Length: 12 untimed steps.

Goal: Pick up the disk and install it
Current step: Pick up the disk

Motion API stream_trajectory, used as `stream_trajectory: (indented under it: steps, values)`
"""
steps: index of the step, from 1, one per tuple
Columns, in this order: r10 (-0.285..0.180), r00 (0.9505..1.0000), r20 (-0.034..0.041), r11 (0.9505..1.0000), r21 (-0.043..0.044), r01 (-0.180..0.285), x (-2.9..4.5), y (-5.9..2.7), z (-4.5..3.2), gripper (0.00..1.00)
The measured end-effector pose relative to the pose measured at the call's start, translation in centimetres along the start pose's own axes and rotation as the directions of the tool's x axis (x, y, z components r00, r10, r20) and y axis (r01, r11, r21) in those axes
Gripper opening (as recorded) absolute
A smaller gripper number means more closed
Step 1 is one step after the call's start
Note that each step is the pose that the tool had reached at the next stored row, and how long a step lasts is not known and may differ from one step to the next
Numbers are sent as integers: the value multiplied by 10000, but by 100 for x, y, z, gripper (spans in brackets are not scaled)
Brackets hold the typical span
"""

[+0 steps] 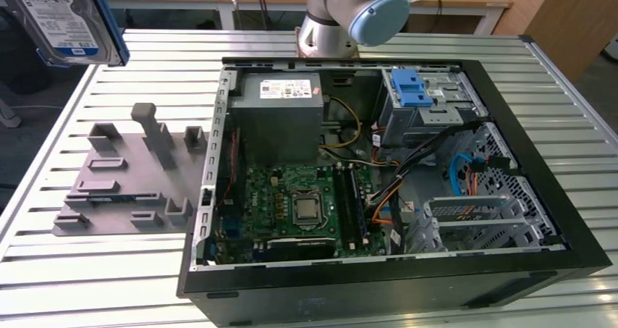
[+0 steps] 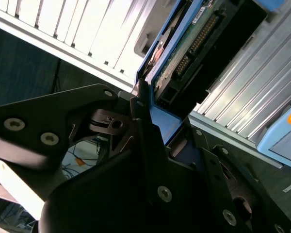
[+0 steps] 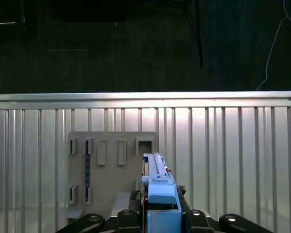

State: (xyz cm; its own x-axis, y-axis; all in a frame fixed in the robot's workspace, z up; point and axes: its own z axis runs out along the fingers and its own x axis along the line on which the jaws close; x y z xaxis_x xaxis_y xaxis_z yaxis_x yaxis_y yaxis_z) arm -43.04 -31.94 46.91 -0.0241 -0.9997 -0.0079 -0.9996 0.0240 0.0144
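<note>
Exterior view: disk partly off-frame

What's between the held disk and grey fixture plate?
In the exterior view, only bare slatted metal table separates the silver blue-railed disk from the grey plastic plate.

The disk hangs in clear air above the peg-studded grey fixture near the surface's edge; cables crowd the open case.

You've got the open computer case sitting centre-right of the exterior view; green motherboard low inside it; grey power supply above that; blue latch upper right; grey slotted fixture plate left, on the slatted table.
</note>
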Motion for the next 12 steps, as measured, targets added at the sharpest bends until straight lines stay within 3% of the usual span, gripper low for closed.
stream_trajectory:
  steps: [4, 12]
  values:
    - [0, 10000, 2, 10000, 0, 0, -1, 1, -74, 36]
    - [0, 10000, 3, 10000, -2, 0, 37, -35, -91, 36]
